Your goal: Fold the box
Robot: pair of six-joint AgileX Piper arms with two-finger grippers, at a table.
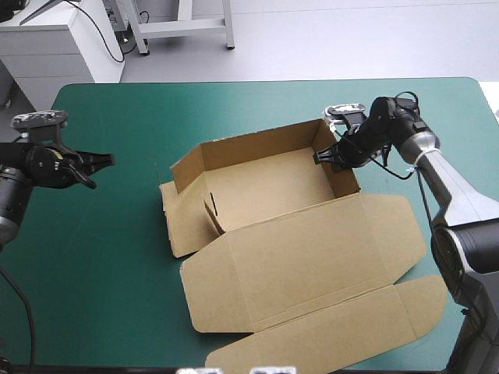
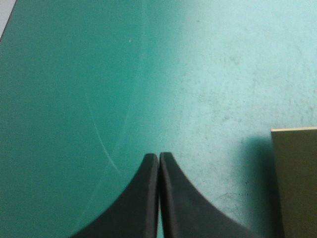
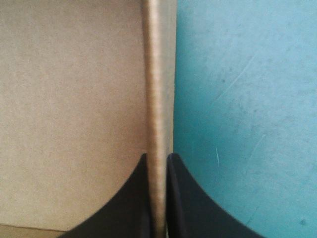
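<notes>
The brown box [image 1: 273, 187] sits mid-desk [image 1: 109, 273], roughly half formed. Its far wall [image 1: 257, 148] and right wall [image 1: 347, 181] stand. The left panel [image 1: 175, 226], at 9 o'clock, lies nearly flat, and the lid [image 1: 304, 257] is spread flat toward 6 o'clock. The right gripper's [image 1: 321, 158] fingers pinch the right wall's top edge. The left gripper [image 1: 105, 161] hovers over bare teal-green cover at 9 o'clock, fingers pressed together and empty.
</notes>
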